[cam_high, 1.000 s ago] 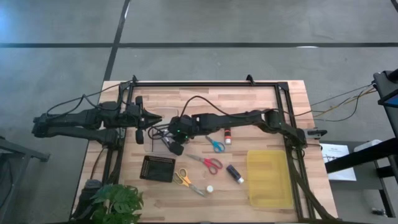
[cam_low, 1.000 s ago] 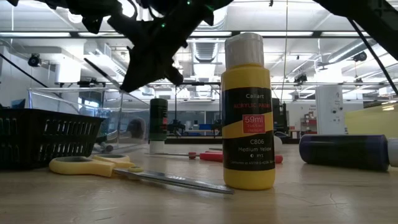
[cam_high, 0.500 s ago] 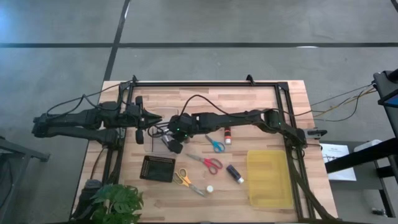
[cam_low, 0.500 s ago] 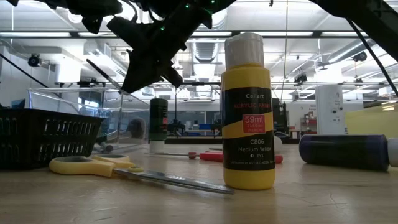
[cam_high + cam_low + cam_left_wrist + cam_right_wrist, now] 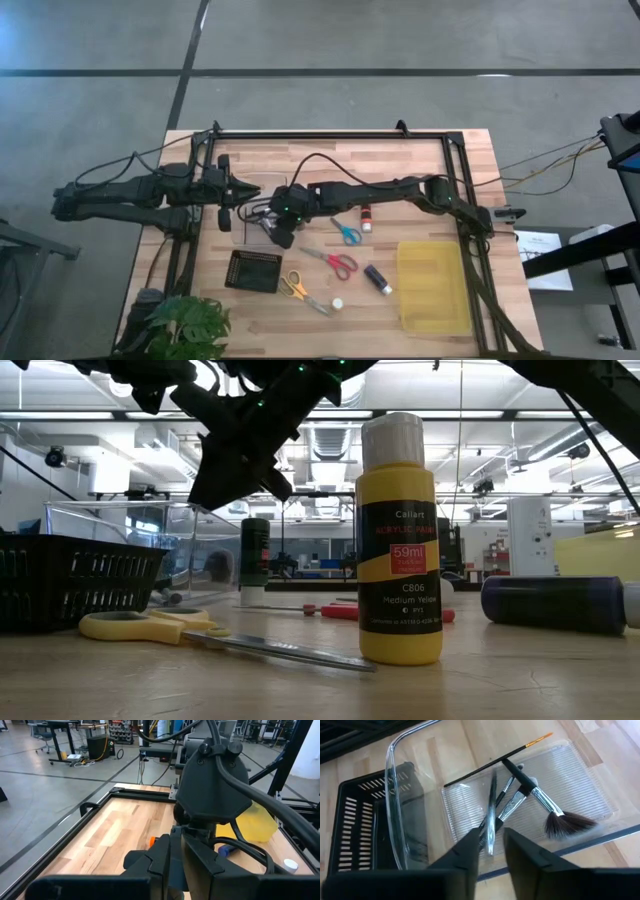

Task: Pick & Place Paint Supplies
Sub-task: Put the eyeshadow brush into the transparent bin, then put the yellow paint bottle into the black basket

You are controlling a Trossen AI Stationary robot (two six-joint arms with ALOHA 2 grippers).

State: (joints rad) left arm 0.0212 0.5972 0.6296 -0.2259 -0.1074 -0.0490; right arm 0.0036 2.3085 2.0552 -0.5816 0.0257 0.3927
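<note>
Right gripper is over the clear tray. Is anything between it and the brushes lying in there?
Yes, a thin brush. The right gripper looks down at a slant into the clear tray, which is open on top, and the brushes lie uncovered on its ribbed floor. The tray's clear wall and the black basket stand off to one side, not in the path.

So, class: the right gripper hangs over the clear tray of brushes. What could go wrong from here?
1. The right gripper is open above the clear tray, with a thin brush right at its tips. Pulling away might snag the brush and flick it out.
2. The left gripper waits close beside the right arm's wrist, so a wide swing could knock the two together.
</note>
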